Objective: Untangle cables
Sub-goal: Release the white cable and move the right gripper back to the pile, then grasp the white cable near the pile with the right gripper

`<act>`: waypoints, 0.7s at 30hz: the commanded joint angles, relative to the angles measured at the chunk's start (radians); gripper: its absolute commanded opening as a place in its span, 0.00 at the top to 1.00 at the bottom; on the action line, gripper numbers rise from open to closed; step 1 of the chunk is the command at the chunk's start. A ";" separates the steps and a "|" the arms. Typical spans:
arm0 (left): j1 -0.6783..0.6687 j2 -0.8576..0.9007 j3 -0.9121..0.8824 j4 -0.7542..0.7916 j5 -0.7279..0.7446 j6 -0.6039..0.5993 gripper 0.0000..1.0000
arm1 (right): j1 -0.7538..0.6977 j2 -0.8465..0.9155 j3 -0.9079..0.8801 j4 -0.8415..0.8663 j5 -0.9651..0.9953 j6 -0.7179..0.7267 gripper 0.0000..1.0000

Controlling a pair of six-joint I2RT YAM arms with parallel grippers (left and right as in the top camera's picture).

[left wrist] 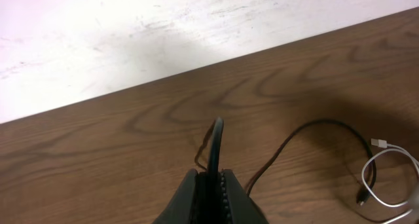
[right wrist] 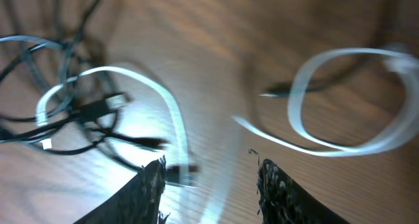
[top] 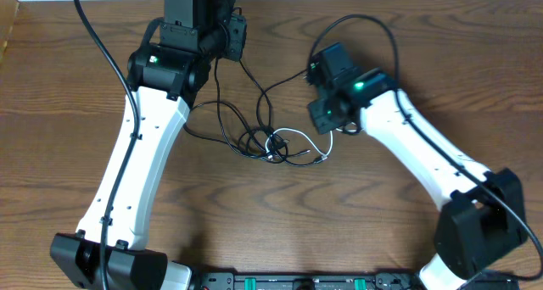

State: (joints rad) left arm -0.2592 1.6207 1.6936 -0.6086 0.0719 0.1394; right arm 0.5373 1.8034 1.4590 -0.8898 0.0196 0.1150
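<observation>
— Fingers [left wrist: 230, 192] of the left gripper [left wrist: 213, 174]?
— Clenched on a black cable [left wrist: 217, 139]. Meanwhile the right gripper [right wrist: 206, 166] stood parted, empty; the white cable [right wrist: 173, 112] looped on the table [right wrist: 216, 47] just beyond its tips.

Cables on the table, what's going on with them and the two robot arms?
Two arms are working on a knot of thin black and white cables in the middle of the table. The left gripper is shut on one black cable, near the far edge. The right gripper hovers with jaws apart over the white cable; that view is blurred and shows no grip. The knot remains.
</observation>
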 commanded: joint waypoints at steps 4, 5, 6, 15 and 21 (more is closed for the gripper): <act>0.000 -0.024 0.004 0.005 -0.013 0.025 0.92 | 0.080 0.074 0.013 0.033 -0.062 0.062 0.58; 0.000 -0.024 0.004 0.005 -0.013 0.025 0.92 | 0.086 0.081 0.013 0.031 -0.066 0.065 0.57; 0.000 -0.024 0.004 0.005 -0.013 0.025 0.93 | 0.089 0.085 0.013 0.028 -0.075 0.071 0.56; 0.000 -0.024 0.004 0.004 -0.013 0.025 0.93 | 0.095 0.128 0.011 0.010 -0.086 0.074 0.57; 0.000 -0.024 0.004 0.004 -0.013 0.025 0.92 | 0.092 0.132 0.011 -0.019 -0.013 0.121 0.58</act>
State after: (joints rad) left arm -0.2592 1.6207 1.6936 -0.6056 0.0715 0.1577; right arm 0.6262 1.9244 1.4593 -0.8970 -0.0463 0.1944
